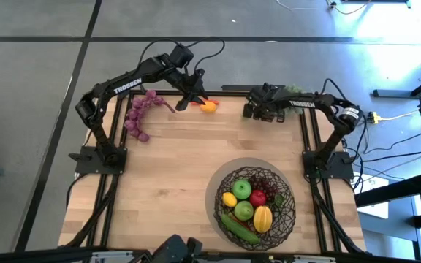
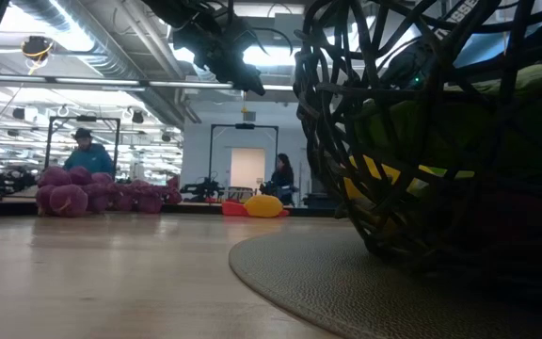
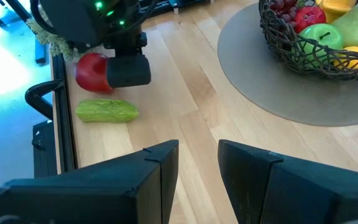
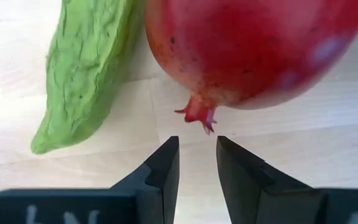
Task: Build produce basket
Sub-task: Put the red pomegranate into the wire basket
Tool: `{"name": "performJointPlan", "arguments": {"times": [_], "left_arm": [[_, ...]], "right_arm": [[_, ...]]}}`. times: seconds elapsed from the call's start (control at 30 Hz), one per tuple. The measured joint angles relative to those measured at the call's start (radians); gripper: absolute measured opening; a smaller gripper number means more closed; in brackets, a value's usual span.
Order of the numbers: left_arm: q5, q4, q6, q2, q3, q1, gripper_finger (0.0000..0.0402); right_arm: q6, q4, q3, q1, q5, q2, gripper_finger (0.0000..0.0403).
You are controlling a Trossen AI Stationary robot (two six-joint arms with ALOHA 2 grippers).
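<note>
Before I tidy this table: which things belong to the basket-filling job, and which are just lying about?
Belongs to the job:
- basket, already holding fruit
- string of purple onions
- orange piece
- red pomegranate
- green gourd

Just lying about:
- round mat under the basket
- cables beside the table

The dark woven wire basket (image 1: 256,207) is sitting upright on a round grey mat at the table's near right, holding a red apple, two green apples, a lemon, a yellow pear and a cucumber. A string of purple onions is lying far left. A red pomegranate (image 4: 253,43) is lying just beside a wrinkled green vegetable (image 4: 86,68).
</note>
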State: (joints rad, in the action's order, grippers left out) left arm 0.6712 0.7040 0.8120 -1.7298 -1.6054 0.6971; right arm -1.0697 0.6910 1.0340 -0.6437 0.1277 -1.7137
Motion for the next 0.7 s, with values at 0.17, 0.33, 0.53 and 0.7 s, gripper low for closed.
{"name": "performJointPlan", "arguments": {"times": [0.17,0.33,0.53,0.7], "left_arm": [[0.000,0.000,-0.017,0.000,0.000,0.000,0.0103],[0.000,0.002,-0.024,0.000,0.000,0.000,0.0103],[0.000,0.003,-0.024,0.000,0.000,0.000,0.0103],[0.000,0.003,-0.024,0.000,0.000,0.000,0.0103]], "right_arm": [[-0.052,0.000,0.000,0.044,0.061,0.019,0.0101],[-0.126,0.000,0.000,0.091,0.190,0.045,0.0101],[-0.157,-0.001,0.000,0.104,0.264,0.047,0.0101],[-0.159,-0.012,0.000,0.104,0.271,0.047,0.0101]]}}
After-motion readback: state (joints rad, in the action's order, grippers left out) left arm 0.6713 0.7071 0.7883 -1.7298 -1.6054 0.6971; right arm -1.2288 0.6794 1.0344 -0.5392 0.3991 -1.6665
